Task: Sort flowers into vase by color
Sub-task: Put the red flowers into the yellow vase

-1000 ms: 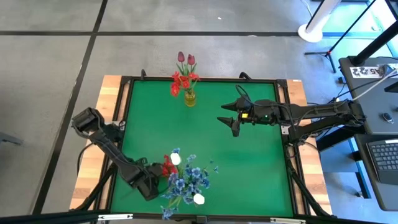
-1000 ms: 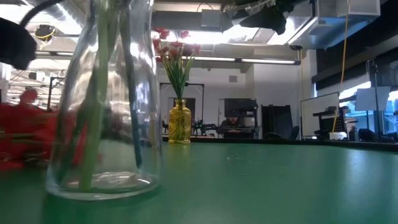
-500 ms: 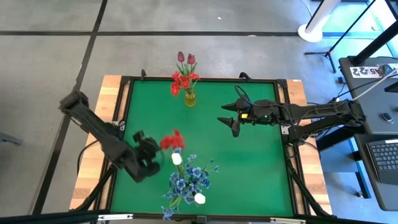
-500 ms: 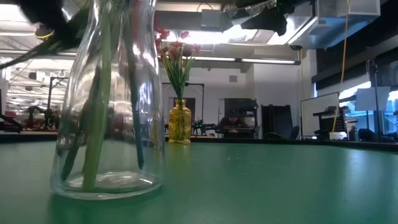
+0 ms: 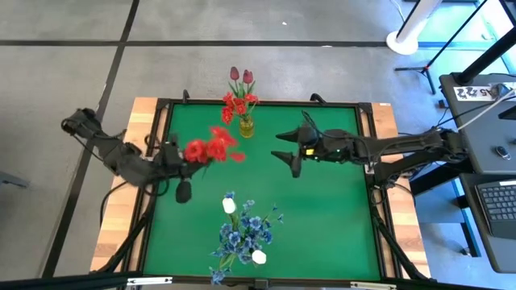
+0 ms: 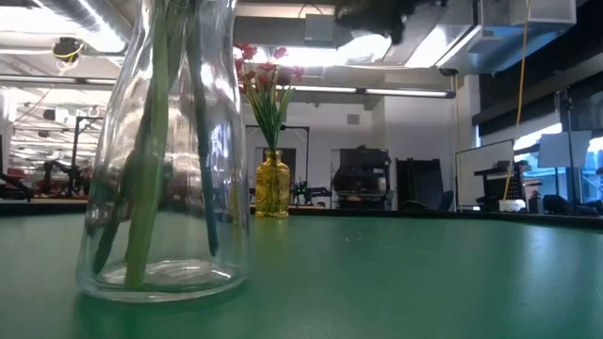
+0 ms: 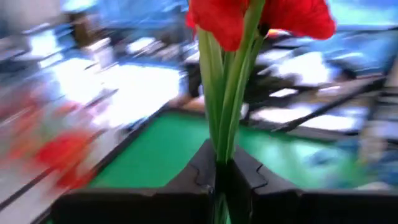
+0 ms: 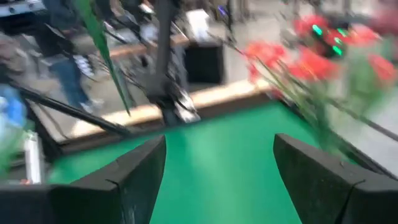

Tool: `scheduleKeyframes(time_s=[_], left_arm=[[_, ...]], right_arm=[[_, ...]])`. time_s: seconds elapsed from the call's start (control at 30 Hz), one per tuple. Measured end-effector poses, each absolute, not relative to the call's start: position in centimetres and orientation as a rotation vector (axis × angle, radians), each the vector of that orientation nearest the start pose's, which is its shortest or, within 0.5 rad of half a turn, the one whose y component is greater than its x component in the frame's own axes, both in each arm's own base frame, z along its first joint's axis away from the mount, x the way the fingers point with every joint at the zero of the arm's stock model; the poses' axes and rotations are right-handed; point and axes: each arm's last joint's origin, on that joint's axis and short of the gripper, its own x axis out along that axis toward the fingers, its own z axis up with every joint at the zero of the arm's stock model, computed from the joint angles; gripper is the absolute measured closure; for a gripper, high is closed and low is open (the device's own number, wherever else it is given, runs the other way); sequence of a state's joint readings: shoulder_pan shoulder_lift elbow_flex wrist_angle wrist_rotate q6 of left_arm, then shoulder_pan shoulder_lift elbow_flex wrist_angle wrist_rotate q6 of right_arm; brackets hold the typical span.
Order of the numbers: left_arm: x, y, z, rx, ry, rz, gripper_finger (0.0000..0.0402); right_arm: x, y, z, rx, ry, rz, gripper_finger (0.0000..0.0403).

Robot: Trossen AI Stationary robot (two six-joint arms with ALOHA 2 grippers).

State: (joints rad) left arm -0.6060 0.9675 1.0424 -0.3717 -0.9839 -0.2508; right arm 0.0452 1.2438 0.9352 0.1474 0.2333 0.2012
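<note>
Green felt covers the table [image 5: 322, 225], which sits on a grey tiled floor. The left gripper [image 7: 225, 171], over the table's left side, has its jaws closed on the green stems of a red flower cluster [image 5: 208, 148]; in the high view the blooms point toward the yellow vase [image 5: 246, 126] at the far edge. The right gripper [image 5: 288, 155] hovers near the table's middle with its jaws spread wide and nothing between them.

Step in hand, as judged: carry the red cluster to the yellow vase, which already holds red flowers [image 5: 237, 105] and dark pink tulip buds [image 5: 240, 76].
- Keep the grip high on the stems so the free ends stay long enough to enter the neck.
- Turn the stems upright before lowering; a slanted entry may catch the flowers already standing there.
- Approach the neck from above and do not push the vase sideways, as it looks narrow and may tip.
- Release only once the stems are well inside.

The held cluster shows bright red petals above several thin, straight green stems bunched together. Nearer the front edge, a clear glass vase [image 6: 165, 151] holds blue sprays [image 5: 246, 234] and white buds [image 5: 228, 206].
</note>
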Motion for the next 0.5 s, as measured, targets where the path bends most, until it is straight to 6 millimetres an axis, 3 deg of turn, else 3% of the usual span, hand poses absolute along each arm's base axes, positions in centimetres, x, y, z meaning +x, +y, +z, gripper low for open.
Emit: scheduleKeyframes(time_s=[0.13,0.23,0.37,0.5], left_arm=[[18.8,-7.7,39.5,0.014,0.035,0.152,0.0394],[19.8,-5.8,40.3,0.025,-0.039,0.123,0.0394],[21.5,-3.0,40.9,0.000,-0.143,0.044,0.0394],[23.9,-0.7,40.3,-0.035,-0.173,-0.005,0.0394]], right_arm=[[29.9,1.1,32.3,0.125,0.010,-0.040,0.0107],[30.8,1.5,32.4,0.089,-0.075,0.066,0.0107],[31.2,1.5,32.8,0.050,-0.164,0.085,0.0107],[31.1,0.8,33.3,0.043,-0.219,0.062,0.0107]])
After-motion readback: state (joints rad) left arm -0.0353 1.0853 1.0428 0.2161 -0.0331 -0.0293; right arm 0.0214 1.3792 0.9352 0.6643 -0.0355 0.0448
